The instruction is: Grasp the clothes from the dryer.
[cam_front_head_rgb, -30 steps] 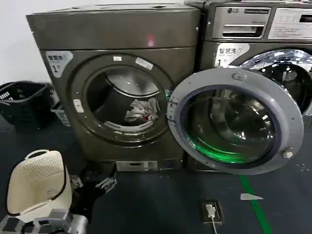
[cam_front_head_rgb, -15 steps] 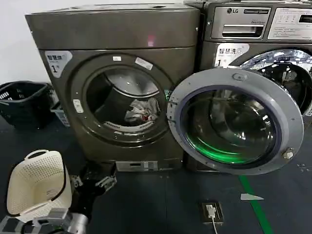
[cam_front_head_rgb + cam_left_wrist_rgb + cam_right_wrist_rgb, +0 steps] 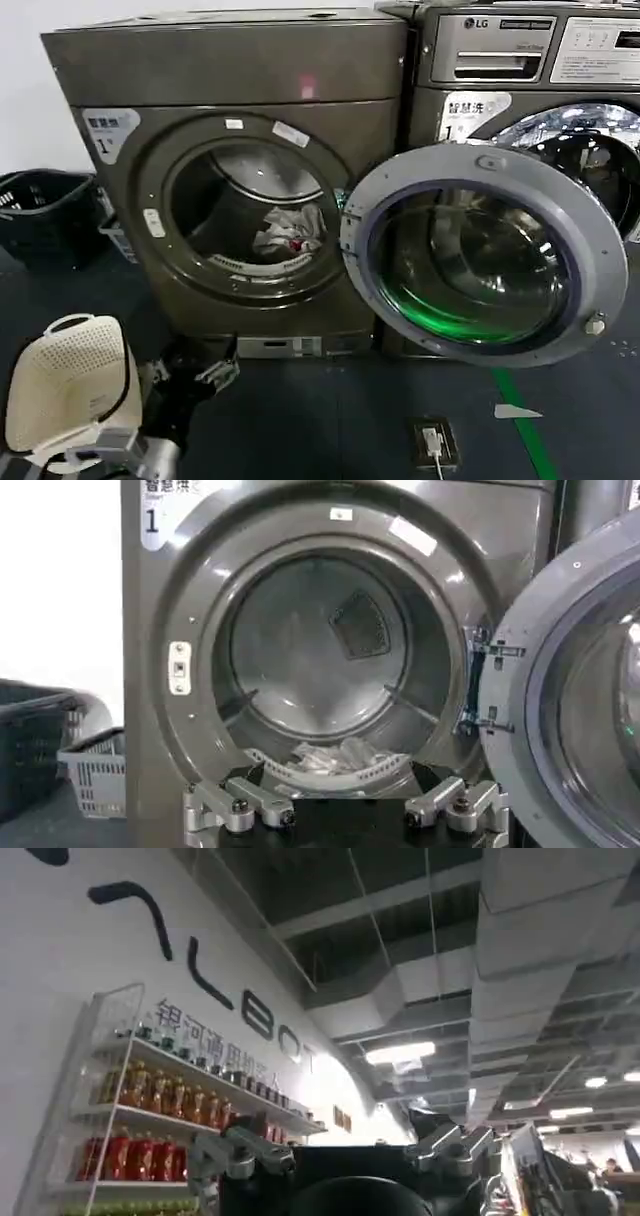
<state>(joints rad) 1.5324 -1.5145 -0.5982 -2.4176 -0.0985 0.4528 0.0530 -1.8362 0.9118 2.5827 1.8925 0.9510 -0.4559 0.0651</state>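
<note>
My left end effector hovers low before the dryer, fingers spread wide. The clothes lie at the drum's bottom. My right end effector points ceilingward, open.

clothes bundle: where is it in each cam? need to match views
Head view: the clothes lie low in the dryer drum, right of centre.
Left wrist view: they lie at the drum's bottom front, above the open left gripper.
Right wrist view: not in it; it faces ceiling and shelves.
Shared landmark: the "1" sticker.
</note>
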